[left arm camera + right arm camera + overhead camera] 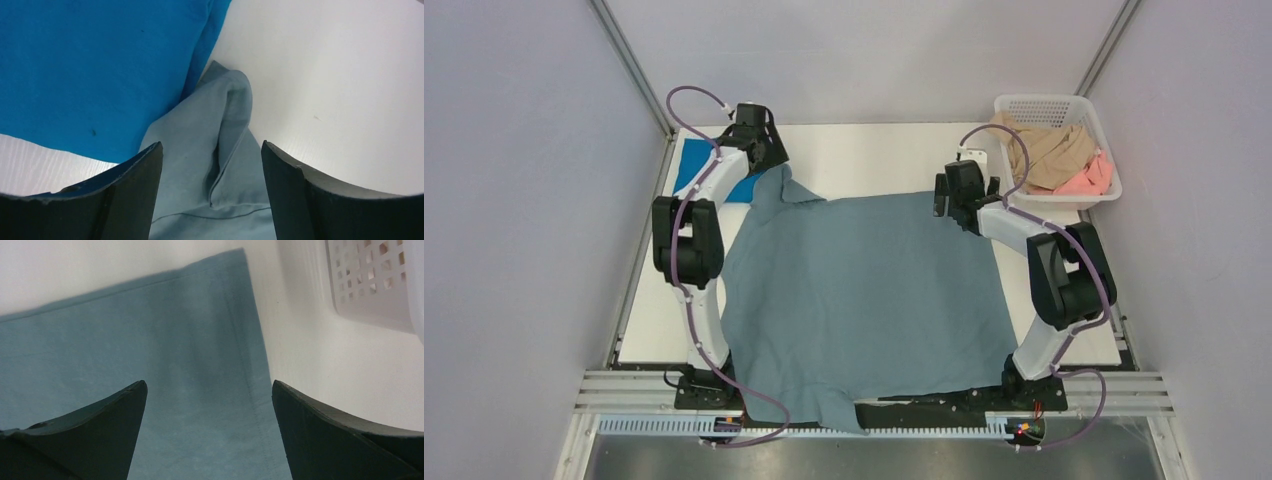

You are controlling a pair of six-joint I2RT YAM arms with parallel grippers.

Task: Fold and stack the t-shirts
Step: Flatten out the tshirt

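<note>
The large grey-blue t-shirt lies spread flat over the middle of the table, its near end hanging over the front edge. My left gripper is open over its far left sleeve, with the cloth between the jaws. My right gripper is open over the shirt's far right corner, just above the hem. A folded bright blue t-shirt lies at the far left; it also shows in the left wrist view. Tan and pink shirts lie in the basket.
A white plastic basket stands at the far right corner, close to my right gripper; its wall shows in the right wrist view. Grey walls enclose the table. A metal rail runs along the front edge.
</note>
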